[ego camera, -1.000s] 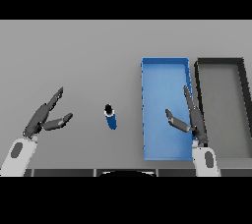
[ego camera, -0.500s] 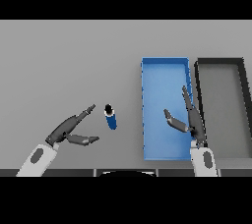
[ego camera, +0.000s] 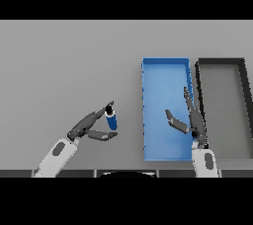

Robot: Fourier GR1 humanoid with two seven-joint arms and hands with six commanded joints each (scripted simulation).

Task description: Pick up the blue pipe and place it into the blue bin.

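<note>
A short blue pipe (ego camera: 112, 119) with a dark open top stands on the grey table, left of the blue bin (ego camera: 165, 68). My left hand (ego camera: 87, 127) reaches in from the lower left, open. Its fingertips touch the pipe's top and its thumb lies just below and left of the pipe's base. My right hand (ego camera: 191, 120) hovers open over the bin's right side, fingers pointing up and thumb spread to the left. The bin holds nothing.
A black bin (ego camera: 222, 63) stands directly right of the blue bin, their long walls almost touching. The grey table (ego camera: 64, 66) spreads wide to the left and behind the pipe.
My left hand has swung from the far left toward the pipe, and its fingertips now reach it. The pipe and the right hand have barely moved.
</note>
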